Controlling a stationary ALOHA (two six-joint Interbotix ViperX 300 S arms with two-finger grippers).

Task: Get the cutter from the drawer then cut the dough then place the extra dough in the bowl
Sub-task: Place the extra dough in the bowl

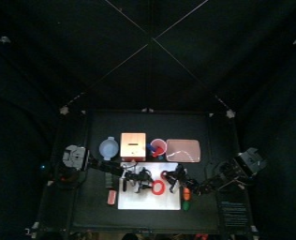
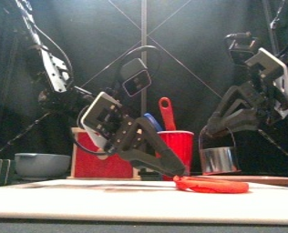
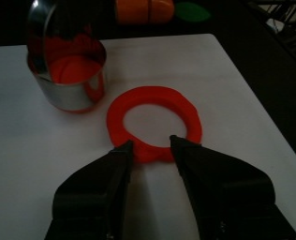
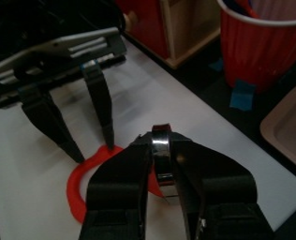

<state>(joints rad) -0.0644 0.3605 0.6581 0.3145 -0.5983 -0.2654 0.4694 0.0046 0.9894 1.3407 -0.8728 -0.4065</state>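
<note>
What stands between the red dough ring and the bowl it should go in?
Nothing visible does. The ring lies on the board at the left hand's tips. The bowl sits back-left, and the box beside it seems off the line.

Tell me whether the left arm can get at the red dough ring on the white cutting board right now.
Probably yes: the left gripper straddles the rim of the flat red dough ring, jaws open. The round metal cutter, in the right gripper, is beside it, not over it.
</note>
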